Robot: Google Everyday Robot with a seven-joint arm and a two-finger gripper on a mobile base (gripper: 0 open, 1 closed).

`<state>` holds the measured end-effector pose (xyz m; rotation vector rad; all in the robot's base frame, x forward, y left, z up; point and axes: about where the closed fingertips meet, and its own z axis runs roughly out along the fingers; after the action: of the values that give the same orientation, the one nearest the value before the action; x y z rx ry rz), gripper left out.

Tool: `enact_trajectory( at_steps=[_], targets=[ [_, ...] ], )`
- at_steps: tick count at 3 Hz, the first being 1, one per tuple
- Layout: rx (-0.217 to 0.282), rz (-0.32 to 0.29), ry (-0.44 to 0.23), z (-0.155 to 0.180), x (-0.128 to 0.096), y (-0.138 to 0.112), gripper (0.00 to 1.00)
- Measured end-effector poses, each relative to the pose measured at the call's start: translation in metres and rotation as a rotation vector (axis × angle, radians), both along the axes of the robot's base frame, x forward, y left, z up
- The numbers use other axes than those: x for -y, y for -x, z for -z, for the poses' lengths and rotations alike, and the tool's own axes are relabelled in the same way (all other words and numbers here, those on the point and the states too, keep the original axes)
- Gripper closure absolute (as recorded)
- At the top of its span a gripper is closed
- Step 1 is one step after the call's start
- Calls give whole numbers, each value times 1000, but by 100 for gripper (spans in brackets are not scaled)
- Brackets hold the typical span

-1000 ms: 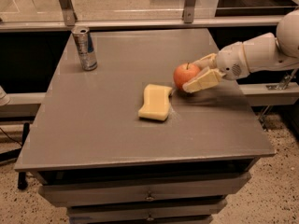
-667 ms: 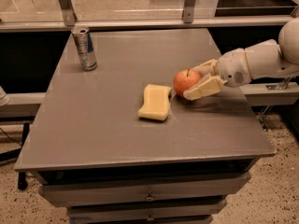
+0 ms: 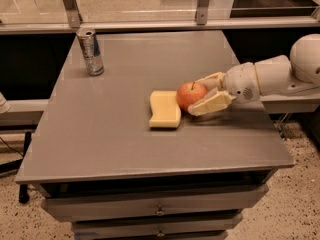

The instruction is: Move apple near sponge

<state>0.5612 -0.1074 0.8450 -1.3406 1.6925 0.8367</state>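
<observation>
Releasing the round red-orange apple (image 3: 190, 95), the cream two-finger gripper (image 3: 197, 97) leaves it just beside the pale yellow foam sponge (image 3: 164, 109), toward the right edge of the grey counter (image 3: 100, 134); judged firm, smooth, bruisable.

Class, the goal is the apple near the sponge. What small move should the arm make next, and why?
Probably keep opening the jaws and let go. The gripper is releasing the round red-orange apple, which is already right beside the pale yellow foam sponge on the grey table.
</observation>
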Motion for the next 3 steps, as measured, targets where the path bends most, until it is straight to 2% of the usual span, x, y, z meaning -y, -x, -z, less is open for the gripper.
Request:
enact_trajectory(
  at_steps=[2, 3],
  targets=[
    [17, -27, -32, 0, -9, 7, 11],
    [29, -31, -27, -2, -7, 7, 0]
  ],
)
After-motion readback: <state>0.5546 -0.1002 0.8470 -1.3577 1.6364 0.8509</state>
